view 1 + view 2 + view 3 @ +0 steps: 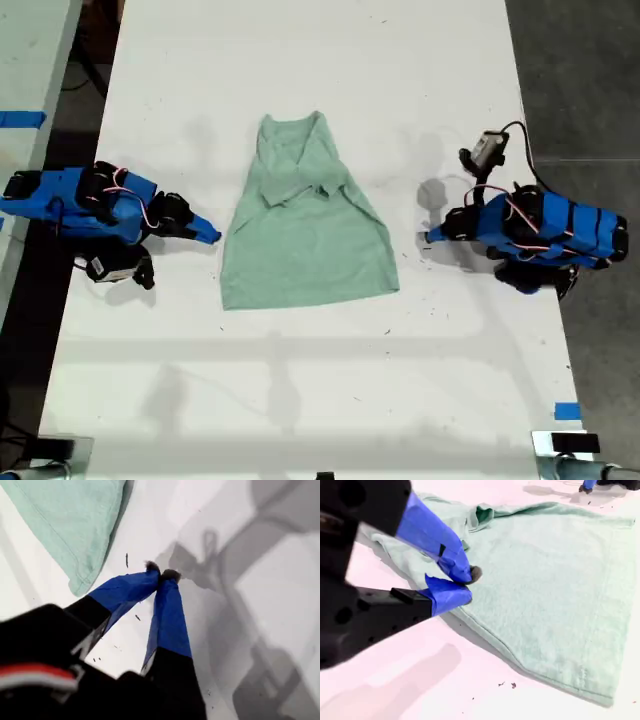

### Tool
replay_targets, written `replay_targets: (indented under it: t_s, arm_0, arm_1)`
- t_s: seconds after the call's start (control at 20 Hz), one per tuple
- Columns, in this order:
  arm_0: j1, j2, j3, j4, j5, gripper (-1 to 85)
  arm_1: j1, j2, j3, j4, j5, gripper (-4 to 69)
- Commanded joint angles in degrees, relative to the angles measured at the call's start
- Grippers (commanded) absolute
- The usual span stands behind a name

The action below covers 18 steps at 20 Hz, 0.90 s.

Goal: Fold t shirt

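The pale mint-green t shirt [305, 240] lies flat in the middle of the white table, its sleeves folded inward over the chest and its hem toward the exterior view's bottom. My first gripper [428, 238] belongs to the arm on the exterior view's right. It is shut and empty on bare table [161, 572], a short gap from the t shirt's hem corner [65, 520]. My second gripper [213, 238], on the exterior view's left, is shut with nothing in it [469, 586], right at the t shirt's side edge [545, 580].
The white table [300, 380] runs past both arms. Dark floor borders it on the exterior view's right. A blue tape mark [566, 410] sits near the table's lower right corner in that view. A second surface with blue tape [22, 119] stands off its left.
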<state>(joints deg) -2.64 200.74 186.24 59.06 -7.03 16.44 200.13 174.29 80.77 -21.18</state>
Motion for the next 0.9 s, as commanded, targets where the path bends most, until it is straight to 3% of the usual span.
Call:
replay_targets:
  t_s: [0.0,0.15,0.3,0.4,0.55,0.65,0.85]
  arm_0:
    - [-1.05,0.00,2.29,0.00,0.44,2.1]
    - [-1.85,0.09,2.37,0.00,0.53,2.1]
    - [-3.52,0.09,2.37,0.00,0.97,2.1]
    - [-3.34,0.09,2.37,0.00,0.97,2.1]
    - [-2.64,0.00,2.46,-0.09,0.97,1.8]
    - [-2.55,-0.62,2.46,-0.35,1.05,1.5]
    - [-2.20,-0.88,2.46,-0.53,1.14,1.3]
  arm_1:
    - [-0.44,-0.18,2.20,-0.79,0.79,2.4]
    - [-2.20,0.53,2.20,-0.88,0.00,2.4]
    - [-3.43,0.79,1.93,-4.31,-5.98,1.2]
    - [-4.83,0.79,1.05,-5.54,-7.73,5.0]
    - [-3.60,0.79,0.44,-5.45,1.05,7.6]
    - [-3.43,0.79,0.53,-6.42,2.72,10.6]
    - [-3.08,0.79,0.88,-7.91,3.08,7.1]
